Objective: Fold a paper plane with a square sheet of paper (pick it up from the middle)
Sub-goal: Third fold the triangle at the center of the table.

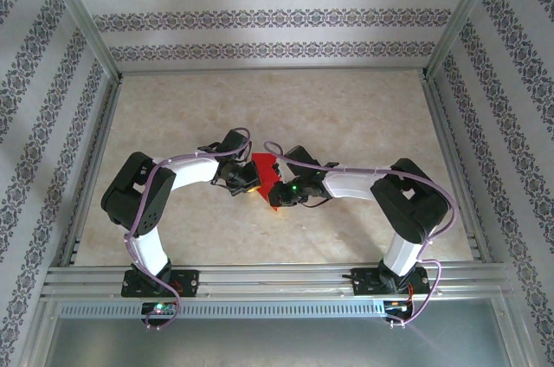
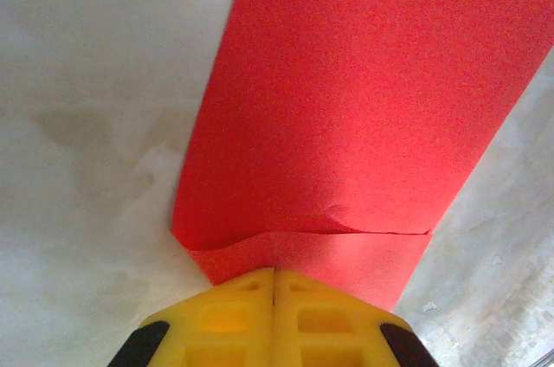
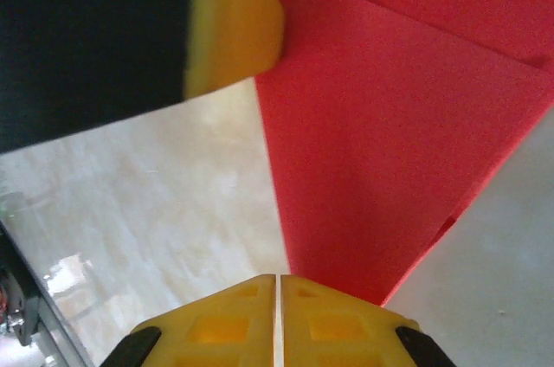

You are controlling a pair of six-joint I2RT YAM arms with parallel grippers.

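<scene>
The square sheet of paper (image 1: 265,168) is bright red and partly folded, and it sits mid-table between my two grippers. In the left wrist view the sheet (image 2: 346,107) has a lower flap creased across it, and that flap runs into the seam of my left gripper (image 2: 274,272), whose yellow jaws are pressed together on it. My right gripper (image 3: 277,278) is shut to a hairline slit that shows pale table, not red. The sheet (image 3: 389,125) narrows to a corner tucked behind its right finger. A yellow finger (image 3: 234,21) of the left gripper is at the sheet's left edge.
The pale marbled table (image 1: 277,107) stretches open behind the arms. Aluminium rails (image 1: 277,279) run along the near edge and up both sides, with patterned walls beyond. The two arms bend inward, their wrists close together at the centre.
</scene>
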